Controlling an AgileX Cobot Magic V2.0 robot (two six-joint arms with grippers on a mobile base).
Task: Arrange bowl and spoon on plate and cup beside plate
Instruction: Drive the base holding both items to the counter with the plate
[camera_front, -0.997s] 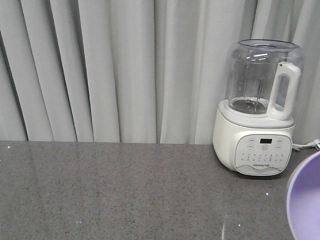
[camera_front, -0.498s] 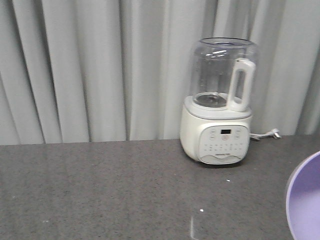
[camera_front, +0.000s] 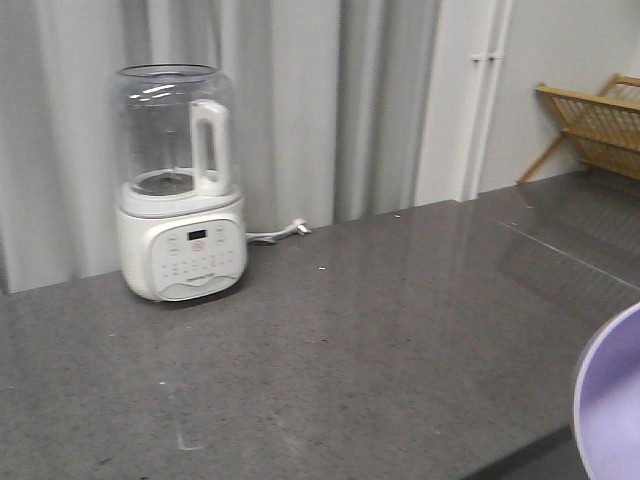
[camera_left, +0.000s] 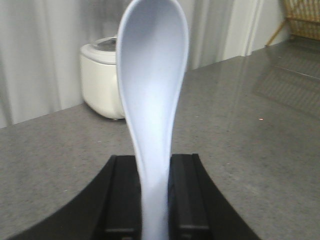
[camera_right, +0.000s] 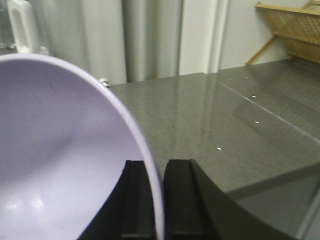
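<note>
Counter: dark grey speckled stone (camera_front: 400, 330), glossy, with pale reflections on the right part.
Curtain: light grey, in long vertical folds (camera_front: 300, 110), behind the counter.
Wall: white panel (camera_front: 460, 100) to the right of the curtain.
Appliance: white blender with clear jug (camera_front: 180, 190), standing at the curtain; its cord (camera_front: 280, 233) lies beside.
Rack: wooden, slatted (camera_front: 595, 125), far right.

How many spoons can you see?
1. The spoon stands scoop-up, its handle pinched in the left gripper. No other shows on the counter, though some could be outside the views.
</note>
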